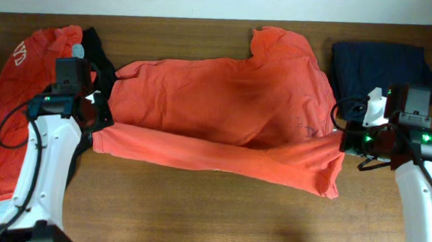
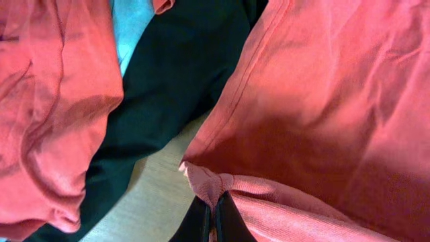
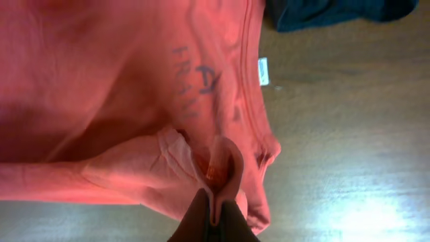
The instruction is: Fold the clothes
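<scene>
A large orange-red T-shirt (image 1: 225, 99) lies spread across the middle of the wooden bench (image 1: 195, 217). Its near edge is doubled into a long band that runs from one arm to the other. At the band's left end we see the left gripper (image 2: 216, 216) with its jaws closed, pinching a bunched corner of the shirt's ribbed hem well above the wood. At the right end the right gripper (image 3: 215, 214) is likewise clamped on a gathered fold of the same shirt, with the cloth puckering around its dark fingers. From the right wrist view we make out faint dark lettering (image 3: 195, 87) showing through the fabric, and a small white label (image 3: 263, 71) beside a seam.

The rest of the clothes sit at the bench's two ends. At the left, a second orange-red shirt (image 1: 23, 79) with white lettering lies heaped. A black garment (image 1: 100, 54) lies between it and the spread shirt, and a pale grey-blue piece (image 1: 78, 50) peeks out at the top of the heap. The left wrist view shows the black cloth lying just beside the hem being held. At the far right corner a navy piece (image 1: 381, 67) lies in a neat, flat rectangle behind the right arm, apart from the spread shirt.
</scene>
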